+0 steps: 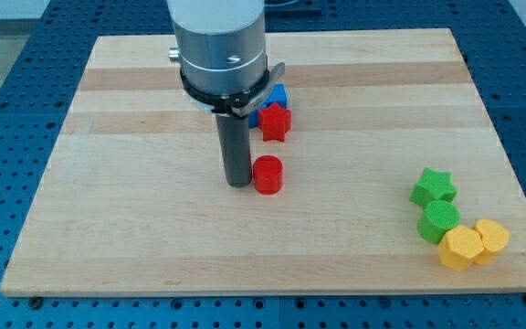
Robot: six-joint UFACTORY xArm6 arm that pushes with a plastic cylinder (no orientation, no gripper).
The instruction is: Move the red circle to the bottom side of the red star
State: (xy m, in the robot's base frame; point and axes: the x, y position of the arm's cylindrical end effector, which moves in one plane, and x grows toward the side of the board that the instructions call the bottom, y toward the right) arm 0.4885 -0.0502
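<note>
In the one camera view, the rod's tip (238, 184) rested on the wooden board (135, 228) with the red circle (268, 175) touching it or just beside it on the view's right; being a plain rod, the tool had no jaws to spread or press together and pinched nothing. Up and to the right of the tip stood the red star (275, 122), apart from the circle and directly toward the view's top from it, with a blue block (277, 94) just behind the star, partly hidden by the arm. Well away to the tip's right and a little lower lay a cluster: a green star (433, 186), a green circle (438, 220) just below it, and two yellow blocks (461, 247) (492, 239) touching each other.
</note>
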